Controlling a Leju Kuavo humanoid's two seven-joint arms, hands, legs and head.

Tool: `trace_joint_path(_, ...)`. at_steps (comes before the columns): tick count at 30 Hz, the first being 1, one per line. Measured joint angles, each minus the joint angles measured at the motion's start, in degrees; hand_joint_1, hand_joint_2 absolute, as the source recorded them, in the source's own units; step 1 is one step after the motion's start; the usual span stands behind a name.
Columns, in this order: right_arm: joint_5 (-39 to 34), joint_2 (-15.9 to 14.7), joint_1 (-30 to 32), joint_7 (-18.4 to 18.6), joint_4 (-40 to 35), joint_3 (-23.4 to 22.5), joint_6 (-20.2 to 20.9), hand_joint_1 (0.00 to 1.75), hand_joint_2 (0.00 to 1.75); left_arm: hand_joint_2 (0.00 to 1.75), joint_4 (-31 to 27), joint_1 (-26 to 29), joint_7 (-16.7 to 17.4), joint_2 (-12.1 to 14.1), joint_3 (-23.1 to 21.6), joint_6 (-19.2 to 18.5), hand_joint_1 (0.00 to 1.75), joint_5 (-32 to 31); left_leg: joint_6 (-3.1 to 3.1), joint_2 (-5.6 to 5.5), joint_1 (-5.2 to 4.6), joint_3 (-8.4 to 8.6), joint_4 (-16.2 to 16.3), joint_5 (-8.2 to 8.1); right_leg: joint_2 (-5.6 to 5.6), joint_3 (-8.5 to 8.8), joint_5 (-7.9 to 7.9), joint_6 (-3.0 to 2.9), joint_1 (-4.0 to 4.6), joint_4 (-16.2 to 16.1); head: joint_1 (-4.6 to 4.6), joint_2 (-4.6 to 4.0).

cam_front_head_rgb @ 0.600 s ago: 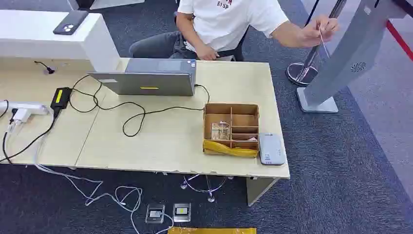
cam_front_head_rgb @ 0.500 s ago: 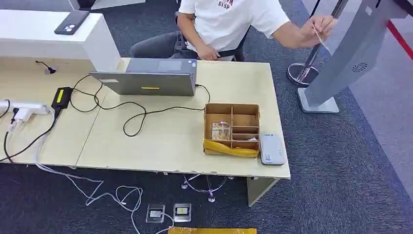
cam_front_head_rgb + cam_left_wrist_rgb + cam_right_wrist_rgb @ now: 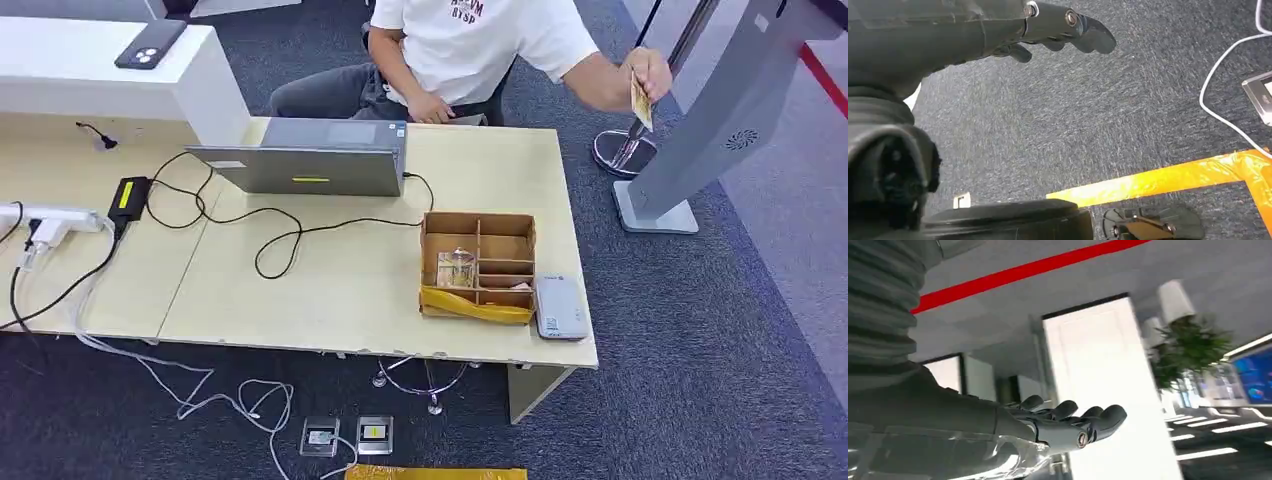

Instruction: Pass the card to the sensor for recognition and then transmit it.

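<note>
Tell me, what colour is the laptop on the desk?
Grey, seen best in the head view: laptop.

One desk (image 3: pixel 330 290) carries one laptop (image 3: pixel 310 160), one divided cardboard box (image 3: pixel 477 266), one grey card reader (image 3: pixel 559 307), one black power adapter (image 3: pixel 130 193) and one white power strip (image 3: pixel 45 215). One phone (image 3: pixel 150 44) lies on one white counter (image 3: pixel 90 85). One person (image 3: pixel 480 45) holds one card (image 3: pixel 642 100). Two floor sockets (image 3: pixel 346 436) sit in the carpet

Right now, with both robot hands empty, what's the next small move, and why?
Probably bring the right hand toward the card in the person's hand. Both hands hold nothing, the left hand hangs over the carpet, the person's hand holds a card, and the reader sits beside the box.
</note>
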Motion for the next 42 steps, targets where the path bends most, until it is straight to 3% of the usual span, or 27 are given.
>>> trace_joint_path(4,0.81,0.83,-8.8,-3.04,-1.16,16.59,-2.53,0.0,1.75,0.0,0.0,-0.04,-0.63,0.0,-0.22,0.15,0.0,0.0,-0.11,0.01,0.05,-0.03,-0.01,0.07,0.01,-0.03,0.01,-0.02,0.05,0.08,0.02,0.0)
trace_joint_path(8,1.93,6.19,-17.17,-2.91,-1.27,33.73,-3.67,0.0,1.75,0.0,0.0,-0.16,-0.7,0.0,-1.14,0.09,0.0,0.0,-0.29,-0.29,0.27,0.04,0.0,0.21,-0.08,-0.06,0.02,-0.04,0.24,0.08,0.09,-0.02)
trace_joint_path(14,1.56,12.13,-23.61,-5.0,0.83,48.74,-5.72,0.0,1.75,0.0,0.0,-0.1,-1.01,0.0,-1.49,0.07,0.0,0.0,-0.35,-0.65,0.36,-0.12,0.0,0.28,-0.44,-0.12,-0.02,-0.1,0.34,0.09,0.09,0.0)
trace_joint_path(19,1.29,15.54,-26.65,-6.21,3.41,56.4,-6.51,0.0,1.75,0.0,0.0,-0.03,-1.01,0.15,-1.51,0.07,0.0,0.0,-0.37,-0.65,0.36,-0.15,0.0,0.26,-0.44,-0.14,-0.03,-0.11,0.33,0.06,0.07,0.0)
trace_joint_path(23,0.38,18.46,-28.23,-7.47,5.96,59.91,-7.84,0.0,1.75,0.0,0.0,-0.03,-1.01,0.2,-1.49,0.09,0.0,0.0,-0.37,-0.62,0.35,-0.14,0.0,0.26,-0.41,-0.15,-0.03,-0.1,0.33,0.05,0.07,-0.02)
trace_joint_path(35,-0.37,22.14,-29.42,-8.41,11.28,64.92,-9.44,0.0,1.75,0.0,0.02,0.04,-1.01,0.48,-1.31,0.07,0.0,0.02,-0.39,-0.6,0.35,-0.13,0.01,0.24,-0.35,-0.17,-0.03,-0.1,0.33,0.05,0.07,0.0)
trace_joint_path(36,-0.39,22.3,-29.51,-8.46,11.56,65.27,-9.54,0.73,1.75,0.0,0.02,0.05,-1.01,0.48,-1.29,0.07,0.0,0.02,-0.39,-0.6,0.35,-0.13,0.01,0.24,-0.35,-0.17,-0.03,-0.1,0.33,0.05,0.09,0.0)
trace_joint_path(37,-0.52,22.47,-29.62,-8.46,11.87,65.6,-9.68,1.73,1.75,0.0,0.02,0.07,-1.01,0.48,-1.29,0.07,0.0,0.02,-0.39,-0.59,0.35,-0.12,0.01,0.24,-0.34,-0.18,-0.03,-0.1,0.33,0.05,0.07,0.0)
trace_joint_path(42,-0.96,22.82,-29.99,-8.55,12.87,66.85,-9.85,1.75,1.75,0.0,0.02,0.11,-1.01,0.48,-1.25,0.07,0.0,0.02,-0.39,-0.55,0.35,-0.12,0.01,0.24,-0.31,-0.19,-0.03,-0.1,0.33,0.05,0.07,0.0)
